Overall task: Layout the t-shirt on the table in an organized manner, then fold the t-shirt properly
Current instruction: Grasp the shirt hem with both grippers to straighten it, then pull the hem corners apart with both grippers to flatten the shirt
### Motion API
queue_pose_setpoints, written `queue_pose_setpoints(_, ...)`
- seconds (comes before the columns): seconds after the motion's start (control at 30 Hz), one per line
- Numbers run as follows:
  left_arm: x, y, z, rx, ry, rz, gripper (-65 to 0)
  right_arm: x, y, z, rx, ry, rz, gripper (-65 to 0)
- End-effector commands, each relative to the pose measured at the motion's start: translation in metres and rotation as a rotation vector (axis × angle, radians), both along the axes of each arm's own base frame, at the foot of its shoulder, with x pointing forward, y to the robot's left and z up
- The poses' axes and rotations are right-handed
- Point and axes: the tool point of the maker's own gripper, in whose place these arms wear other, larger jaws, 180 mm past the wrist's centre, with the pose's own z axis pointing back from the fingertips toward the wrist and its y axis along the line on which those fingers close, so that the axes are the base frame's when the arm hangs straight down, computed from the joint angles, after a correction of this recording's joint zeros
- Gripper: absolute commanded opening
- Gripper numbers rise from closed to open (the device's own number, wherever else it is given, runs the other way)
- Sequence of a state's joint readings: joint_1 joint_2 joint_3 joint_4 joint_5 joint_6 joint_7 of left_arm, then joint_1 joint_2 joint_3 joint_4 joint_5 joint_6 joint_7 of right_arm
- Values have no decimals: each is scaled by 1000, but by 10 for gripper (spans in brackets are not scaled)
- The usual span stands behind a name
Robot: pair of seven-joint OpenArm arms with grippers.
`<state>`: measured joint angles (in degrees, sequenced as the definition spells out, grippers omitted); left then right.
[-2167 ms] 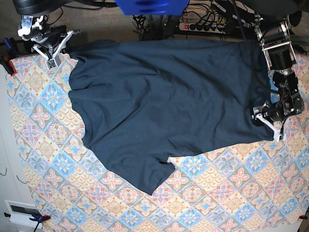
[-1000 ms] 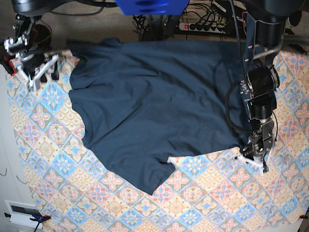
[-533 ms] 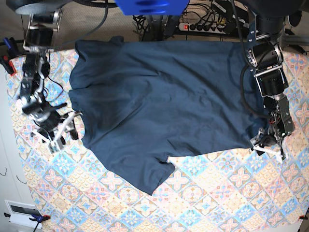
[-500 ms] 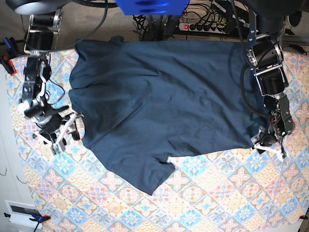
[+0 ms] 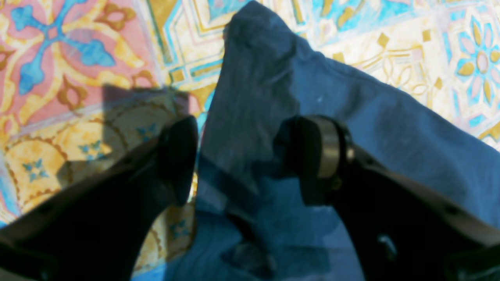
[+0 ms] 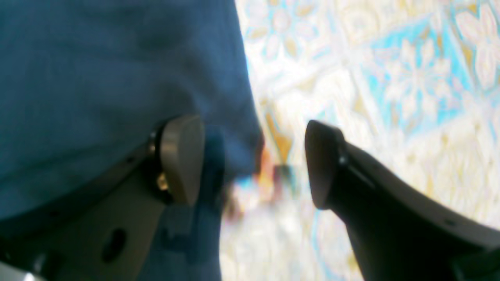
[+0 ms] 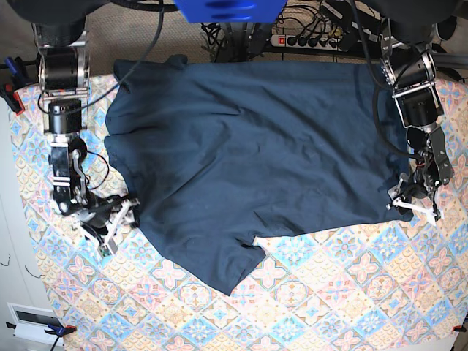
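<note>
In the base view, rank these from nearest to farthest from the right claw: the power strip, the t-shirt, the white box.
Measured from the right claw, at the view's left:
1. The t-shirt: its edge lies right beside the open claw.
2. The white box: in the view's lower left corner, below the claw.
3. The power strip: along the top, past the shirt's far edge.

Left end effector agape; right end effector agape.

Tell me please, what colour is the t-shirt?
The t-shirt is plain dark navy-teal, shown best in the base view.
</note>
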<state>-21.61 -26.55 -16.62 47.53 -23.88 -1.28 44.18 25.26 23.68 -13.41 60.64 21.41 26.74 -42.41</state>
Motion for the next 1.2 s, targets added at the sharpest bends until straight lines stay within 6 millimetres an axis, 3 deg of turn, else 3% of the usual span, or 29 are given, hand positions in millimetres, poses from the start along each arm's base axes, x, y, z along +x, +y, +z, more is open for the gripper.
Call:
queue_pose_setpoints(0.0,5,8,12,15,-15,6,-254,13,-4,14,3,-44,-4,-257)
queue_pose_setpoints(0.2,4,7,10,12,-12,5,-254,20,-7,-14,-5,6,-1,-257)
queue_pose_setpoints(0.33,4,7,10,12,-12,5,-254,9,-11,-40,-25,61,4,-266)
queue_pose_setpoints(0.43,4,7,10,12,-12,5,-254,-1,-14,-55,-34,99,0,-392)
queue_pose_setpoints(0.53,4,6,9,12,-11,4,-254,-10,-25,-68,-30,132,-34,-608)
queue_pose_setpoints(0.57,4,6,9,12,-11,4,-257,-12,-28,-72,-30,143,-43,-650)
queue_pose_setpoints(0.6,4,6,9,12,-11,4,-258,-14,-29,-73,-31,149,-47,-650)
queue_pose_setpoints(0.67,4,6,9,13,-10,4,-259,-11,-29,-71,-25,135,-49,-633)
queue_pose_setpoints(0.77,4,5,9,12,-10,3,-259,11,-34,-48,22,42,-90,-640)
queue_pose_setpoints(0.93,4,5,9,10,-11,3,-255,41,-60,-19,88,-45,-210,-640)
queue_pose_setpoints(1.07,3,5,8,10,-8,3,-255,56,-69,-4,114,-112,-249,-640)
queue_pose_setpoints(1.17,-4,2,2,-5,23,-8,-255,76,-83,22,104,-197,-311,-639)
